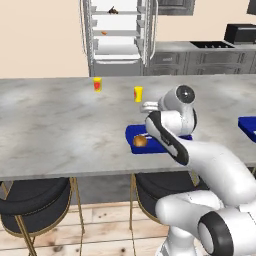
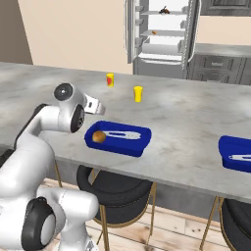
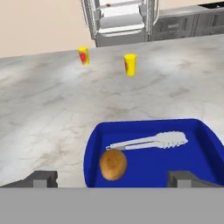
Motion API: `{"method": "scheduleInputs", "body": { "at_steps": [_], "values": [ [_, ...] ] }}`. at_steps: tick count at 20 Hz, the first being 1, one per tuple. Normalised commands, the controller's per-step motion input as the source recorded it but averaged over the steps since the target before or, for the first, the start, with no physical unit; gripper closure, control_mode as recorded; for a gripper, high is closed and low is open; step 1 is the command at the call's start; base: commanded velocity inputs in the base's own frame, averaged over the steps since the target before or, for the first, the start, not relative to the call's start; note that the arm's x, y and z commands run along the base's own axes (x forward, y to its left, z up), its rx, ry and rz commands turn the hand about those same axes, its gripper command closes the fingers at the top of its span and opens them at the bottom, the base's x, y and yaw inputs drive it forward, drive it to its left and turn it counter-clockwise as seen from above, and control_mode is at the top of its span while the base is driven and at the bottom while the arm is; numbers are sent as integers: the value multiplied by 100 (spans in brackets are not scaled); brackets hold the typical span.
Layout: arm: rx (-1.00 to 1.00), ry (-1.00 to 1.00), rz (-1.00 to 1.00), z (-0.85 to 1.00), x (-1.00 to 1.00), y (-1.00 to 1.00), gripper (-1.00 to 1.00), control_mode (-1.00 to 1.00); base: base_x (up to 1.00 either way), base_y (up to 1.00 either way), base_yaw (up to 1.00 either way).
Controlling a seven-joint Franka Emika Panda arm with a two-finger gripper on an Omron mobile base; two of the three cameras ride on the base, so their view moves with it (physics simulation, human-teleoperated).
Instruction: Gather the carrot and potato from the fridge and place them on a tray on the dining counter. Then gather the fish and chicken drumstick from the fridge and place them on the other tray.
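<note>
Left base view: potato [image 1: 140,141] resting in the near blue tray [image 1: 131,134] on the dining counter [image 1: 55,125], the tray partly hidden by the arm; second tray [image 1: 248,125] well apart to the right. Open fridge [image 1: 118,35] behind, small orange item, probably the carrot [image 1: 103,33], on a shelf.

Right base view: gripper [image 2: 98,106] just above the tray's left end, apart from the potato. Two yellow cups [image 2: 138,93] beyond.

Hand view: fingertips [image 3: 43,179] spread wide, holding nothing. Potato likely firm, rounded, prone to rolling; tongs [image 3: 151,141] lying just beside it.

Brown potato [image 3: 113,164] in a blue tray [image 3: 201,144] — silvery tongs [image 3: 151,141] — grey-veined marble counter [image 3: 52,109], yellow cups [image 3: 130,64].
</note>
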Motion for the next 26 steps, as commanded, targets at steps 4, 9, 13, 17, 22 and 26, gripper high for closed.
{"method": "scheduleInputs", "body": {
  "at_steps": [4,9,13,17,22,26],
  "values": [
    [0,-9,0,100,-73,0,-100,-100,0,0,0],
    [2,-2,0,97,-84,4,-100,-100,0,0,0],
    [8,0,0,47,-100,1,-100,-100,0,0,0],
    [10,-2,0,6,-100,0,-100,-100,0,0,0],
    [4,-1,-1,-23,-84,2,-100,-100,0,0,0],
    [-1,7,0,-38,-16,0,-100,-100,0,0,0]
  ]
}}
